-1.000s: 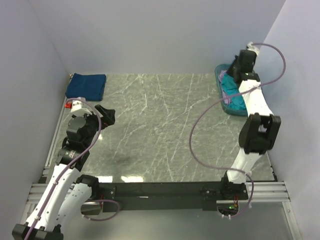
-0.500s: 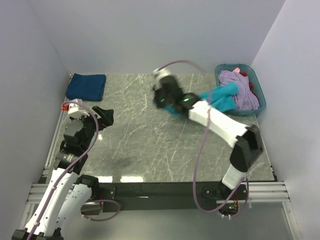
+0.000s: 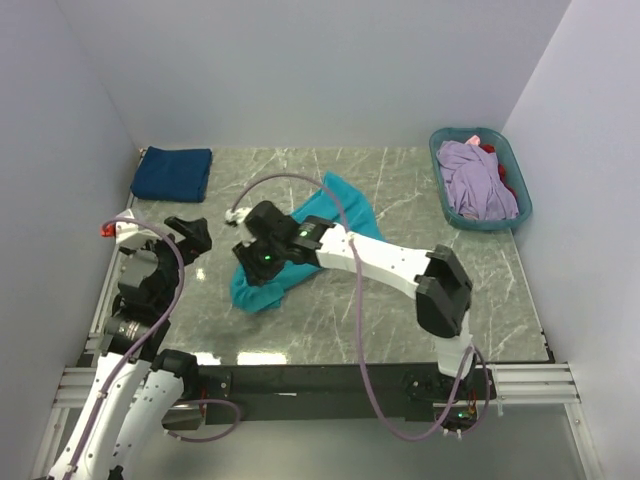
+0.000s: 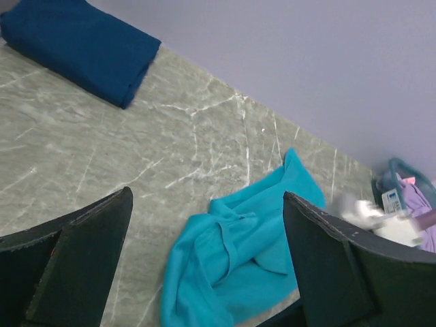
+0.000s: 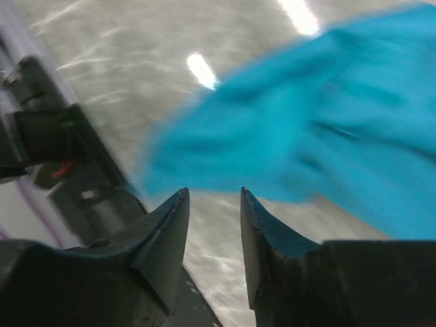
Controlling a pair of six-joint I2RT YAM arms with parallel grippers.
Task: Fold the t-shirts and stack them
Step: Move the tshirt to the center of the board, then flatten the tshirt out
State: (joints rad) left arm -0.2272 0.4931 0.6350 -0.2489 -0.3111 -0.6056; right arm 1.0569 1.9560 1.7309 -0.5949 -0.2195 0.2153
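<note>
**Finding.** The teal t-shirt [image 3: 335, 208] lies crumpled on the counter [image 3: 250, 170], left of centre and well apart from the other garments. Its long axis runs on a diagonal. A bunched end points toward the near-left corner and a flatter end toward the far-right corner.

**Right jaws.** They hang over the bunched near-left end, carried by the right arm [image 3: 390, 265], which reaches across the cloth. In the right wrist view they stand partly apart. Bare counter shows through the gap, no cloth is between them, and the shirt [image 5: 306, 122] lies just beyond the tips. They are released and hold nothing.

**Left jaws.** They are spread wide and empty, near the left edge. In the left wrist view the shirt [image 4: 235, 266] lies straight ahead of them, bunched end nearest.

**Judgement.** You have both sets of jaws at the same end of the diagonal. The far-right end looks reachable only by the right arm, once you draw it back. Flattening the shirt likely calls for grips set apart along that axis.

**Elsewhere.** A folded navy t-shirt [image 3: 172, 172] sits in the far-left corner. A lavender t-shirt [image 3: 475, 185] and a red t-shirt [image 3: 504, 175] lie in the basket [image 3: 440, 150] at the far-right corner.
</note>
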